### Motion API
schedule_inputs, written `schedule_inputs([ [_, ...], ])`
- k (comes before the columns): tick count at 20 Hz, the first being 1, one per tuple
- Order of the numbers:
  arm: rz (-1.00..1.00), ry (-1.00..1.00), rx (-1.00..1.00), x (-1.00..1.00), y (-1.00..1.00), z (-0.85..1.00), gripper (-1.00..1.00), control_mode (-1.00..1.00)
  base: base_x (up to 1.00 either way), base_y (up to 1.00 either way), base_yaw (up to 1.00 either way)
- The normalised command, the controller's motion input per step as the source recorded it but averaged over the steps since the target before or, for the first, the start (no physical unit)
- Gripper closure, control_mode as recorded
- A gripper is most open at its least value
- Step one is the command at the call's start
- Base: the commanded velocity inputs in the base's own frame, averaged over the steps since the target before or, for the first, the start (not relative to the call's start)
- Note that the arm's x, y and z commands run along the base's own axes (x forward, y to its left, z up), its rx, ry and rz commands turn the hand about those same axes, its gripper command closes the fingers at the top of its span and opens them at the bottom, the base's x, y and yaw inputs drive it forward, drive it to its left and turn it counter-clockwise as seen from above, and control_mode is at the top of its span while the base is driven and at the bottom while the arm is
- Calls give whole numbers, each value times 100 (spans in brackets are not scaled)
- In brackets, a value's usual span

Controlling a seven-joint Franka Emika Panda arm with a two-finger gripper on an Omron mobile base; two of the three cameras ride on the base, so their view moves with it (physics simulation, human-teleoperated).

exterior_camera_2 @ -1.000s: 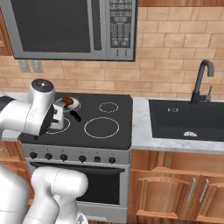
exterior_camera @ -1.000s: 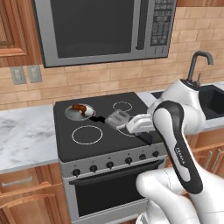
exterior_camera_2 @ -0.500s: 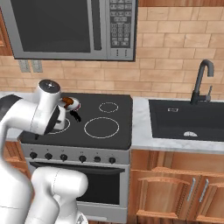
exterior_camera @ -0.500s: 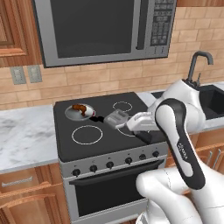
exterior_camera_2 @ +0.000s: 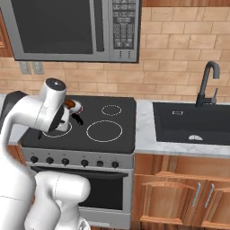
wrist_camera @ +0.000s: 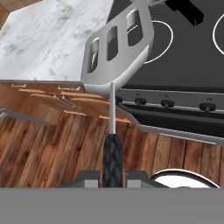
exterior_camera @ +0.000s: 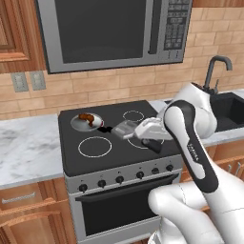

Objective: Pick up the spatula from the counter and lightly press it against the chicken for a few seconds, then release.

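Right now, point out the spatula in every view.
Left base view: spatula mid-picture, over the stove, right of the pan.
Right base view: likely hidden behind the arm, left of the pan.
Hand view: centre, blade up, handle at bottom.
Shared landmark: the stove knobs.

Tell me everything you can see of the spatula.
The spatula has a flat grey blade, metal by its look, with three oblong slots, a thin metal shank and a dark, cross-textured handle. The fingers are shut on the handle, with the blade pointing away from the hand. In the left base view the blade hangs over the stove, right of the pan and clear of the chicken.
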Motion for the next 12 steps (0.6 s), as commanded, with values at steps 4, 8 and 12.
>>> schedule_inputs([
  [4,0,3,0,21,9,-9,100,-100,0,0,0],
  [8,0,0,0,18,12,-17,100,-100,0,0,0],
  [12,0,-1,0,12,12,-15,100,-100,0,0,0],
])
